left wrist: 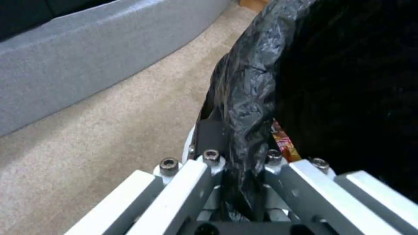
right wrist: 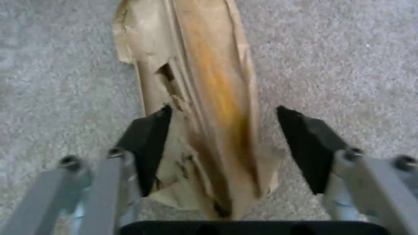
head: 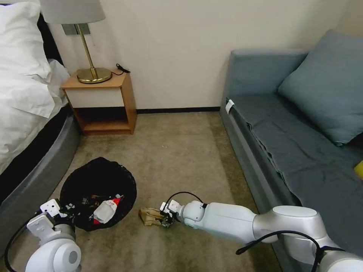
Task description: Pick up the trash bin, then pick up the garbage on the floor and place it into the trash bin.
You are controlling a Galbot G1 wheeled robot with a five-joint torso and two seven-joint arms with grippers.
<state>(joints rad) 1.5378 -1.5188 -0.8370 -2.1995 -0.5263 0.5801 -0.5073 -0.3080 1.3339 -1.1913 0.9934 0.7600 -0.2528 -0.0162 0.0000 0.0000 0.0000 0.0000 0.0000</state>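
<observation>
The trash bin (head: pixel 99 180), lined with a crinkly black bag (left wrist: pixel 252 85), is seen from above over the carpet at lower left. My left gripper (head: pixel 65 214) (left wrist: pixel 237 147) is shut on its near rim, pinching bag and wall. Inside lie a red-white crumpled packet (head: pixel 107 210) and a yellow-brown snack wrapper (left wrist: pixel 285 145). Crumpled tan paper (head: pixel 149 217) (right wrist: pixel 209 65) lies on the carpet just right of the bin. My right gripper (head: pixel 165 220) (right wrist: pixel 222 114) is low over it and open. The paper runs between the fingers; one pad (right wrist: pixel 150 137) touches its edge, the other stands apart.
A bed with a grey base (head: pixel 41 166) curves close along the bin's left. A wooden nightstand (head: pixel 104 102) with a brass lamp (head: pixel 89 49) stands at the back wall. A blue-grey sofa (head: pixel 287 143) bounds the right side. Open carpet (head: pixel 177 151) lies between.
</observation>
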